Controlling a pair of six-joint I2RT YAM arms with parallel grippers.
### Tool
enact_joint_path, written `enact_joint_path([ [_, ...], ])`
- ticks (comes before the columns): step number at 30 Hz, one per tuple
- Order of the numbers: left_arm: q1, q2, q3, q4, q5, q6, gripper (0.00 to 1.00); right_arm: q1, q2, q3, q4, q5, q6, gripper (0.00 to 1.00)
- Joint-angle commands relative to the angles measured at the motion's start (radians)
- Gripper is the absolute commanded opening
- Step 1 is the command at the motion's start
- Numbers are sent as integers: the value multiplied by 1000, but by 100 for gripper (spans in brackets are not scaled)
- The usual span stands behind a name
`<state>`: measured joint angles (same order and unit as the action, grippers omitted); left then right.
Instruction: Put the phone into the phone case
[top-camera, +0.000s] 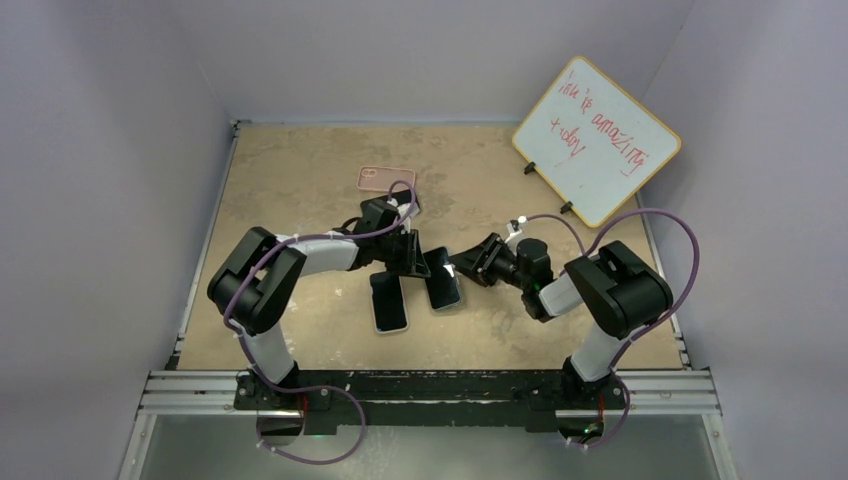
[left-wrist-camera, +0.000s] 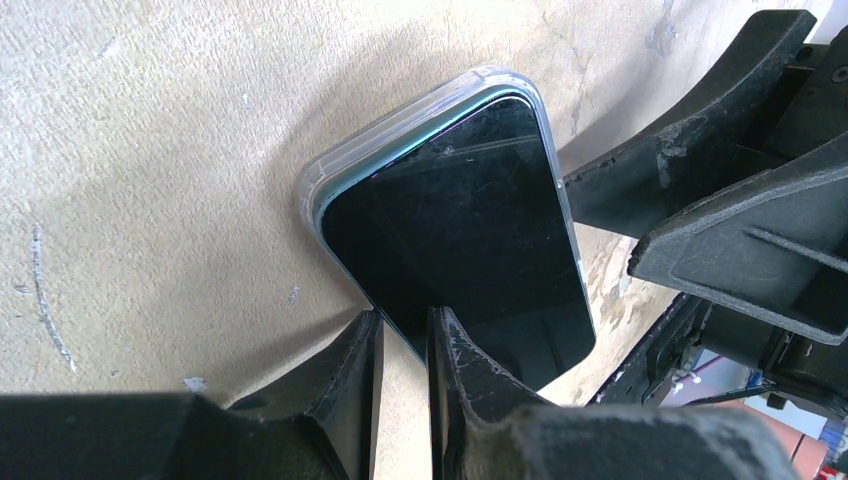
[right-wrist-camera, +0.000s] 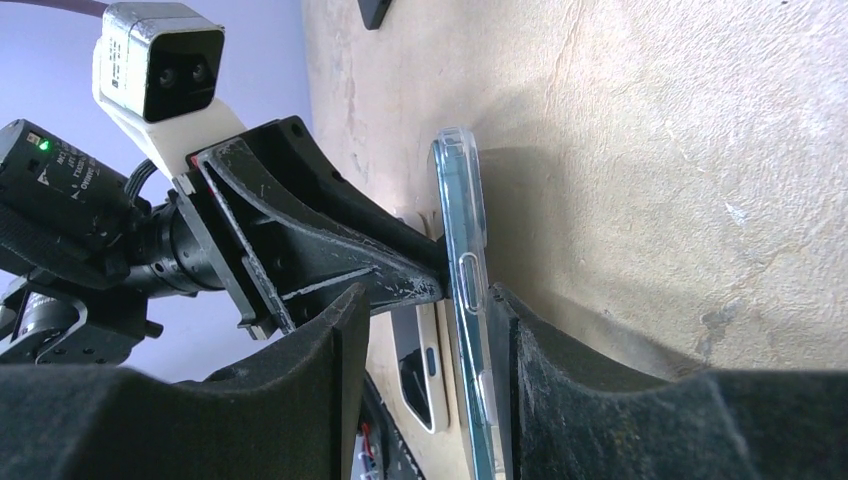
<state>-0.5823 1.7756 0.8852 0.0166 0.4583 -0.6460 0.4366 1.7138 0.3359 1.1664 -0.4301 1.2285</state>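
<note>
Phone – where is it, which step? (M.)

(J.) Sits in the clear phone case, screen facing left wrist cam. Mid-table, btwn both arms, propped at a tilt. Not fully seated: at the corner upper-left in left wrist view, case rim stands proud of the phone w/ a visible gap. Judged step = press-in, partly done.

(M.) Grippers?

(J.) Left gripper: jaws narrow, almost together, nothing btwn them. Tips bear on the screen side by one long edge, so a pusher, not a grasp. Right gripper: jaws approx half wide, bracketing the case edge-on. One finger touches the case back, gap on the other side, so a backstop rather than a clamp.

(M.) Next move?

(J.) My read: press the unseated corner towards the backing finger, force square to the screen, then work along the edge. Risk: case slides off that finger or pivots on the table. NB second handset lies flat just beside; pink case well apart.
</note>
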Motion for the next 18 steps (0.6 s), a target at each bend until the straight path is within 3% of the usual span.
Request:
enact_joint_path([
  [1, -28, 21, -12, 36, 31, -2, 20, 39, -4, 36, 117, -177, 28, 48],
  [11, -18, 8, -10, -15, -20, 37, 14, 39, 29, 75, 97, -232, 9, 49],
  [18, -17, 6, -24, -9, -15, 37, 13, 40, 19, 111, -82, -249, -108, 49],
])
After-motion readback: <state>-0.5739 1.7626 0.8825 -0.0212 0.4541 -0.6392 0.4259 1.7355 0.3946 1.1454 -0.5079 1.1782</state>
